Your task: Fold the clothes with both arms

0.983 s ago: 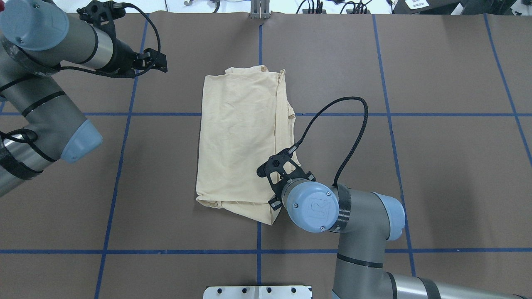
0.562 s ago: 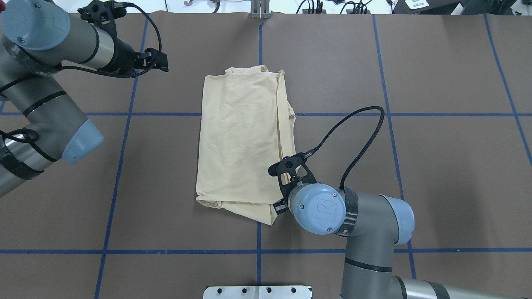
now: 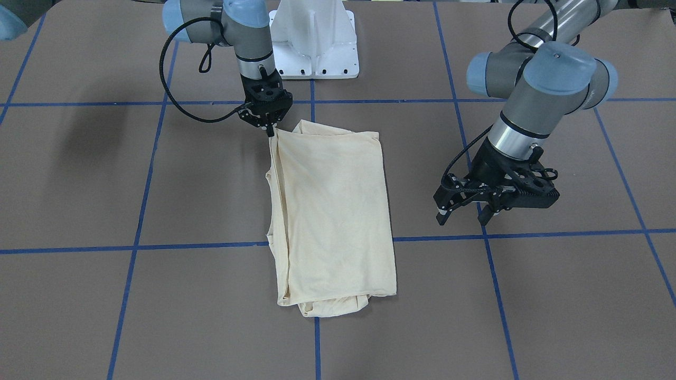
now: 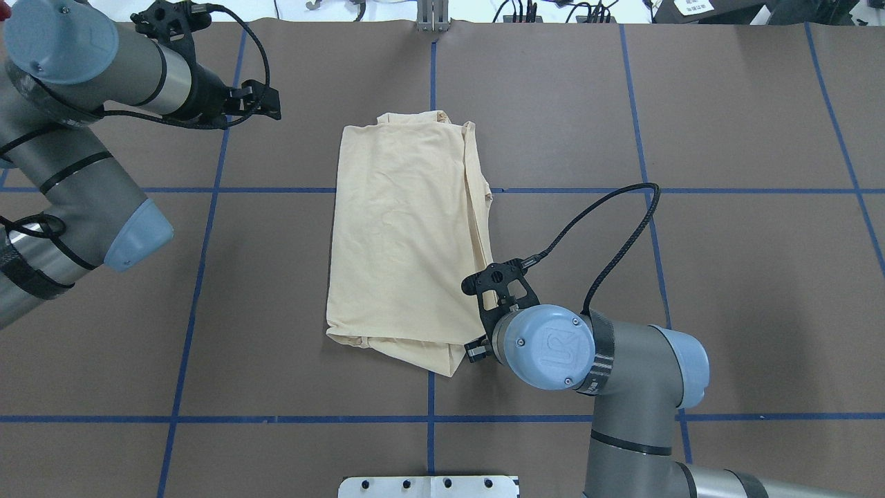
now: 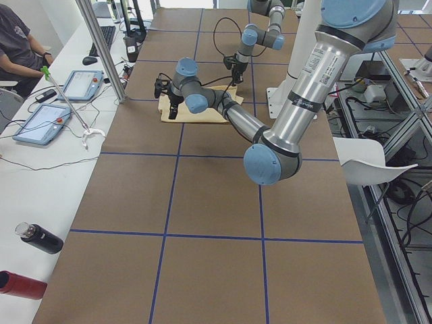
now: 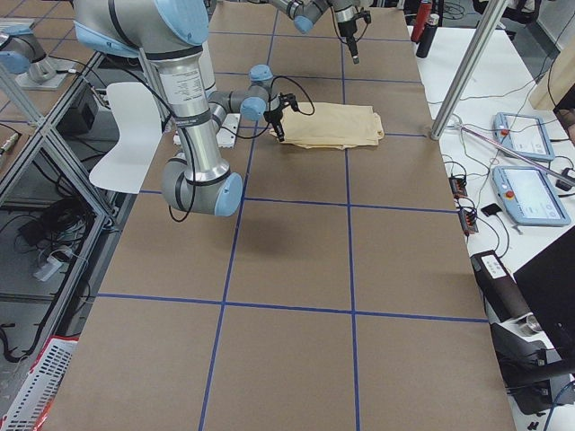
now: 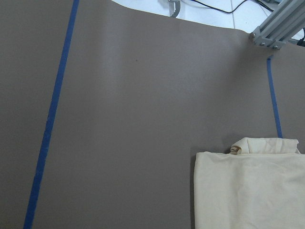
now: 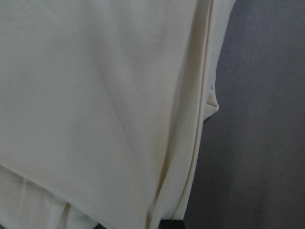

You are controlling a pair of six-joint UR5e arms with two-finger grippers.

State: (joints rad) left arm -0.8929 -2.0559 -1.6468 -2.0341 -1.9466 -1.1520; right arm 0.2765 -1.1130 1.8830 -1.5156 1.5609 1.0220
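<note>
The pale cream T-shirt [image 4: 401, 228] lies folded into a long rectangle with a plain face up, at the middle of the brown counter [image 4: 726, 290], its layered edges showing along one long side. The right end effector [image 3: 272, 132] meets the shirt's corner nearest the robot with its fingers drawn narrow, gripping the cloth. The left end effector [image 3: 462, 217] hangs spread wide, well apart from the shirt.

Right gripper [image 3: 272, 132] fingertips are hidden under the wrist cap [image 4: 550, 344] in the overhead view, but in the front view they are seen pinching the T-shirt's corner. In the right wrist view the cloth is blurred and cut off at 12, 9 and 6 o'clock; one dark finger [image 8: 171, 223] is cropped at 6 o'clock. Lower folded layers are hidden
</note>
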